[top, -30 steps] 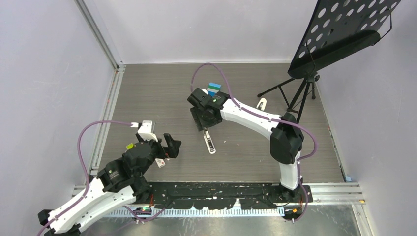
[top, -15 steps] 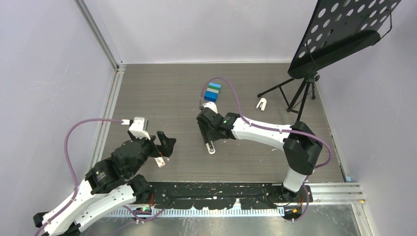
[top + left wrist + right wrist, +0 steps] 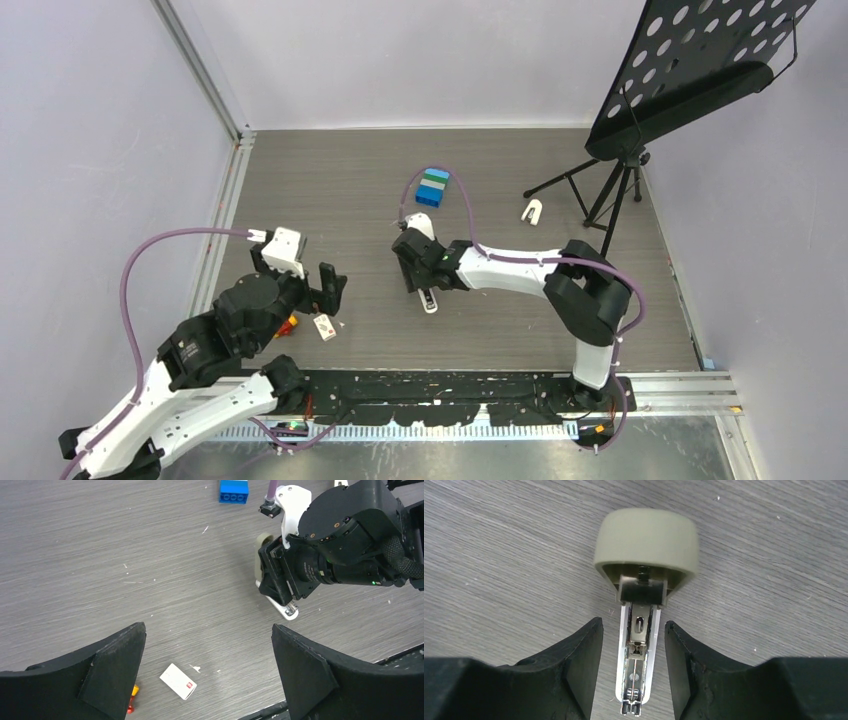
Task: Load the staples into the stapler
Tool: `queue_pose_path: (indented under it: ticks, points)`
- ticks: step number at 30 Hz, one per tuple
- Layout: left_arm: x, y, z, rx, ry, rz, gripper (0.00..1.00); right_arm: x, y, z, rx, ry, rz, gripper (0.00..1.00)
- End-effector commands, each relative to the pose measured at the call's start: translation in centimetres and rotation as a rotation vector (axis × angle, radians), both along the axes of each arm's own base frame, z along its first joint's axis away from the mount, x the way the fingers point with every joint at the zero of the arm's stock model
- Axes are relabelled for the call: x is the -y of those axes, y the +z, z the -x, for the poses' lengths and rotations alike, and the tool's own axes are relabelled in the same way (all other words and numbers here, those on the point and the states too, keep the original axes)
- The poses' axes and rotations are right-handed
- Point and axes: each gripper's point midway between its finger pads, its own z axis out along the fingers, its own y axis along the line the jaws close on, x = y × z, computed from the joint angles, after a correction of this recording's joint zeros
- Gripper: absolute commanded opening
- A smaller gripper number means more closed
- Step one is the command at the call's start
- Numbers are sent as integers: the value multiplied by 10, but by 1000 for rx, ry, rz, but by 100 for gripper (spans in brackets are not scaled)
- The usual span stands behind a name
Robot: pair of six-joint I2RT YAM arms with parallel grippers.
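On the desk (image 3: 350, 180), the right pincer (image 3: 632, 625) sits low, jaws apart around the stapler (image 3: 646, 540), not touching yet; I'd guess it's there to pin it steady. Meanwhile the left pincer (image 3: 207, 630) hangs wide open high above the staples (image 3: 178, 681), not yet set to grab. Stapler's mid-desk, top flipped up, channel exposed.

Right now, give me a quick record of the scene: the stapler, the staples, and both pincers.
stapler: olive top swung up, silver channel exposed
staples: white box with red mark, lying flat, not held
left pincer: open wide, above the staples
right pincer: open, straddling the stapler's base
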Motion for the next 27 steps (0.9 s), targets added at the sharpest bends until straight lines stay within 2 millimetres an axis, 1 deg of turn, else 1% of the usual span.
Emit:
queue_pose_path:
  ticks: [1,3,5,9,14,15,16,19,21,25,27]
  points:
    - [-8,-8,-5,24,14,-88,100,-12,3,-11,44,-31,-42,51]
    - [-11,-12,-4,21,16,-97,100,-12,-1,-11,42,-33,-34,45]
    - [-18,-13,-4,25,43,-110,100,-12,-1,-11,43,-33,-32,38]
    - [-25,-12,-3,47,64,-100,100,-17,3,-13,48,-8,-40,26]
    - [-35,-12,-3,64,99,-109,100,-35,9,-18,56,74,-40,16]
    - [-37,-12,-4,67,108,-108,100,-41,13,-20,61,96,-45,16]
    - [-38,-12,-4,69,113,-105,100,-46,12,-22,60,118,-39,15]
    - [-41,-12,-5,70,129,-91,100,-68,21,-30,76,193,-53,15]
    - [-43,-13,-6,76,143,-79,100,-80,24,-34,86,237,-57,15]
    - [-45,-12,-9,78,161,-52,100,-102,23,-45,100,301,-52,15]
    - [-44,-12,-10,75,163,-40,100,-112,18,-47,86,333,-50,15]
